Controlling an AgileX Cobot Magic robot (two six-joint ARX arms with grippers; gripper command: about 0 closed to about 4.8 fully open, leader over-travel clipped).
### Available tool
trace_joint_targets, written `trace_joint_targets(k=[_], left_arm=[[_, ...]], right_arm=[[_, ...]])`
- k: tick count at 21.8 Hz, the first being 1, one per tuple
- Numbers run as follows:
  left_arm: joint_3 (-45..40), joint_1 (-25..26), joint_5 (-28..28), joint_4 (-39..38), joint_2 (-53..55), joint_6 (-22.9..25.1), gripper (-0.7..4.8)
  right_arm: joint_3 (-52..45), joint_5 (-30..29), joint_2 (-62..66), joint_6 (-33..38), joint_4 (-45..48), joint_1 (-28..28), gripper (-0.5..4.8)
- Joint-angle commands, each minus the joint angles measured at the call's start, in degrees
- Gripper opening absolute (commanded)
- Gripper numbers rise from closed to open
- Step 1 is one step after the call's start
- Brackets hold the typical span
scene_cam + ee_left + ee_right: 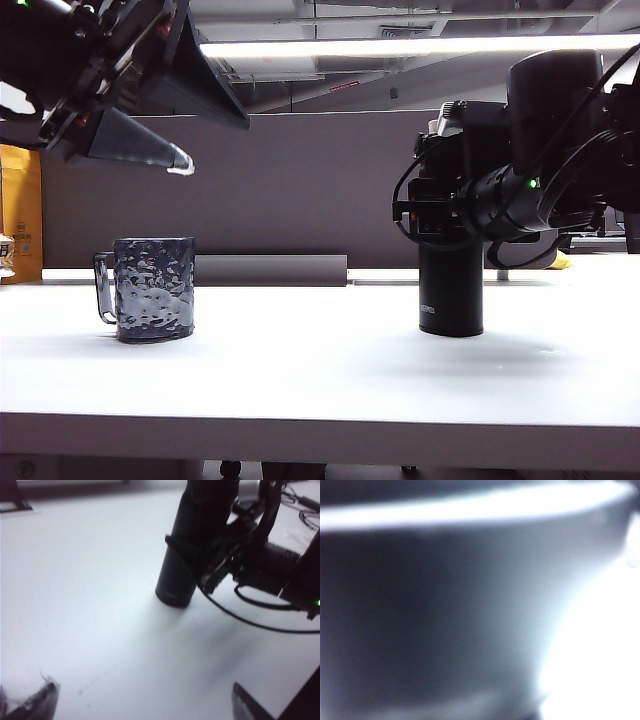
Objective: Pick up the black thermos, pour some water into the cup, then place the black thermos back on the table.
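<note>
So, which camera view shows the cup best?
The exterior view: the cup stands whole on the table, handle and dimpled surface clear. The left wrist view shows only the black thermos, no cup. The right wrist view is a blur; no cup can be made out.
</note>
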Motion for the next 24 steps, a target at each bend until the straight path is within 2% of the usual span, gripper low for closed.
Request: trace_joint_targets(k=[1, 3, 5, 7, 9, 11, 12, 14, 17, 23, 24], left_arm=[[0.3, 0.0, 2.3, -0.9, -0.3, -0.1, 4.79], [0.5, 0.0, 0.7, 0.9, -3.2, 0.3, 4.79], [0.8, 0.1, -4.4, 0.3, -7.8, 2.5, 4.79], [2.8, 0.2, -10.6, -5.9, -11.8, 6.5, 4.79], [6.7, 3.0, -14.7, -16.9, -12.8, 9.2, 4.79], [7.5, 8.5, -13.0, -19.8, -12.5, 9.3, 4.79], [7.5, 9.3, -12.2, -20.3, -12.0, 9.3, 4.79], [7.5, 9.7, -12.2, -21.9, -8.7, 14.6, 4.79], [8.0, 9.7, -12.2, -21.2, -0.3, 16.7, 4.79], [8.3, 9.9, -15.3, -20.6, 5.4, 15.0, 4.79], [8.3, 9.9, -15.3, -20.6, 5.4, 13.1, 4.79]], right_arm=[[0.2, -0.3, -0.3, -0.2, 1.6, 0.0, 2.14], [0.5, -5.6, -2.8, -6.1, 1.0, 0.3, 2.09], [4.3, -9.8, -7.9, -11.2, -7.5, 1.0, 2.09], [12.7, -13.4, -9.9, -14.8, -15.6, 1.7, 2.09], [22.0, -16.0, -9.3, -19.5, -22.7, 2.4, 2.08], [31.5, -18.5, -5.3, -30.0, -28.0, 4.2, 1.96], [34.4, -18.5, -2.9, -33.9, -28.2, 5.3, 1.96], [40.0, -18.5, 2.4, -39.0, -29.2, 7.2, 1.97], [44.9, -19.8, 9.6, -53.3, -29.4, 9.7, 1.97], [45.5, -21.6, 16.2, -63.8, -24.9, 10.1, 1.97], [45.6, -21.6, 17.0, -65.5, -24.1, 10.3, 1.96]])
